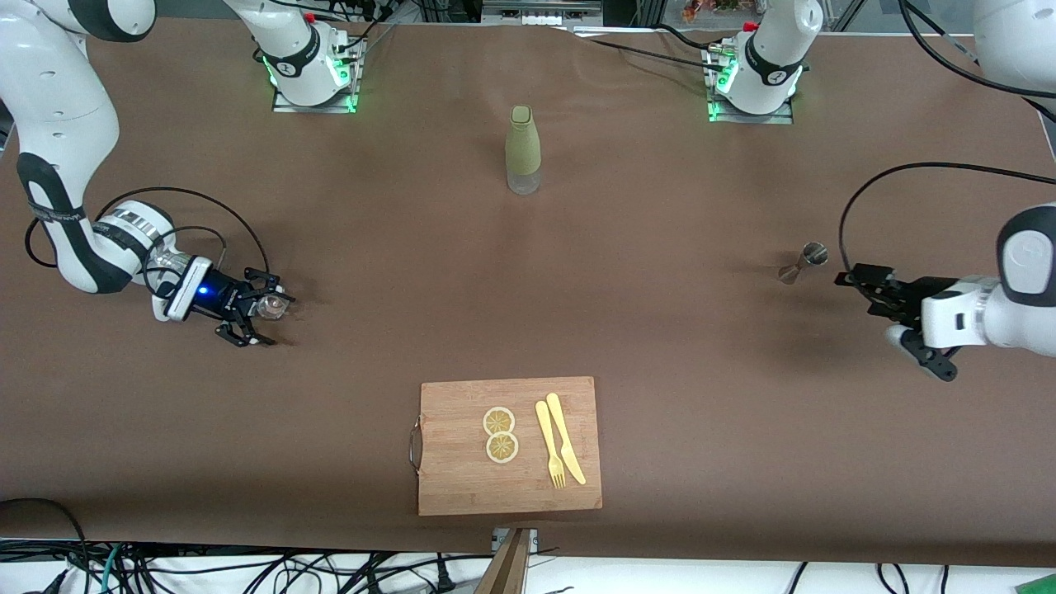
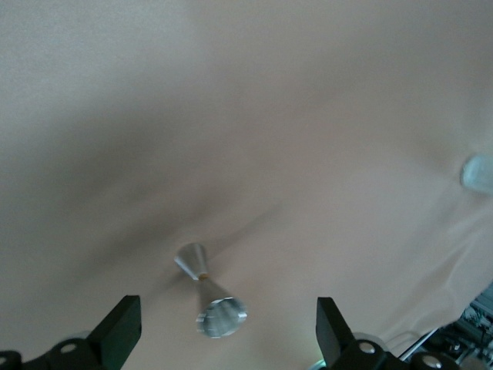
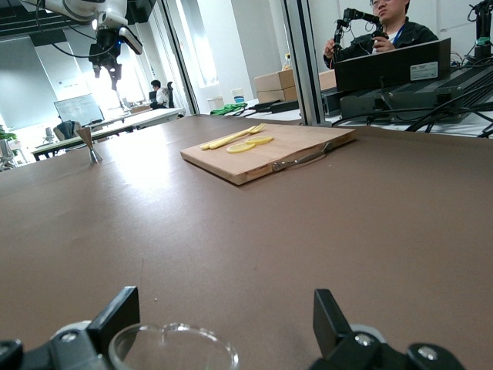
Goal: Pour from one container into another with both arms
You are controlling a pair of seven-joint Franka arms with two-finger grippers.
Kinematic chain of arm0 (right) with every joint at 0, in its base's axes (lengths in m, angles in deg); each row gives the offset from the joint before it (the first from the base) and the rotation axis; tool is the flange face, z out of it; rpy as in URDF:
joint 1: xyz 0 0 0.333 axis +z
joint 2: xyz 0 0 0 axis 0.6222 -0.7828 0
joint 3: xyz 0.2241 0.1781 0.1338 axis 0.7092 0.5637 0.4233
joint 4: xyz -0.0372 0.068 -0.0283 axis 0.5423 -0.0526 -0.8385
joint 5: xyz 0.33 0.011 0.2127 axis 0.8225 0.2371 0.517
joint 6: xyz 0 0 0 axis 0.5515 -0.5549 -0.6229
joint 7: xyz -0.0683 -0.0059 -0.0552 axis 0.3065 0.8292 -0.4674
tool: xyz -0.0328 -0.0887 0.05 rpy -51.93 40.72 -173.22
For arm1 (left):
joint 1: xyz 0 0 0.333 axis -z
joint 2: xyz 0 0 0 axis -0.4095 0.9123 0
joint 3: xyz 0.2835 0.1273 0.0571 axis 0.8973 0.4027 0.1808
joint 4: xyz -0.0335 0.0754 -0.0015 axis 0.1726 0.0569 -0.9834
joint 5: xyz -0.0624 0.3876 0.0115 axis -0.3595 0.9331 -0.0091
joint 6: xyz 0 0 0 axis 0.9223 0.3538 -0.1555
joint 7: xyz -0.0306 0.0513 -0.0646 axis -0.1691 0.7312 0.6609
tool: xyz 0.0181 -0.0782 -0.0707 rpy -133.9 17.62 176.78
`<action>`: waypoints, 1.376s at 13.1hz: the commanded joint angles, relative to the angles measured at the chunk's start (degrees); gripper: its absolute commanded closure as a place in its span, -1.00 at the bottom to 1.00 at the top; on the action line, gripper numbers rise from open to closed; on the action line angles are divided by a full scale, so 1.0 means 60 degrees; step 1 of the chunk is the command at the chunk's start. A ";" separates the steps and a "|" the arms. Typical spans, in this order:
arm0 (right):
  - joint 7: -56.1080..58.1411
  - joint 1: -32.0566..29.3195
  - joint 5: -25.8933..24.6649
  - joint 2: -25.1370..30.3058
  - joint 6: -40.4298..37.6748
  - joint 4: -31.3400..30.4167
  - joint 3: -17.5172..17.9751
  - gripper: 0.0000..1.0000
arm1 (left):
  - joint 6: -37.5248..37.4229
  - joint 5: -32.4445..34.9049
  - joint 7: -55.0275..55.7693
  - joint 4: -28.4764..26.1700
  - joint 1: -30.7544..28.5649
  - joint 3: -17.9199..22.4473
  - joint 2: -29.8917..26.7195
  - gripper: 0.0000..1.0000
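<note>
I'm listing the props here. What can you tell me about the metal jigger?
The jigger is a small hourglass-shaped measure of brushed silver metal, two cones joined at a narrow waist. It stands on the brown tablecloth toward the left arm's end. The open left gripper is beside it, and nothing touches it.

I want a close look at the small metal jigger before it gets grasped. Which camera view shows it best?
The left wrist view: the jigger stands large and whole, framed by the open left gripper. The front view shows it small; the right wrist view, tiny and distant.
</note>
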 commanded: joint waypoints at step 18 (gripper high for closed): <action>-0.1445 -0.0121 -0.2434 0.0620 -0.1390 -0.0216 -0.1192 -1.00 | -0.1018 0.1610 0.6205 0.0618 0.0236 -0.1443 -0.3393 -1.00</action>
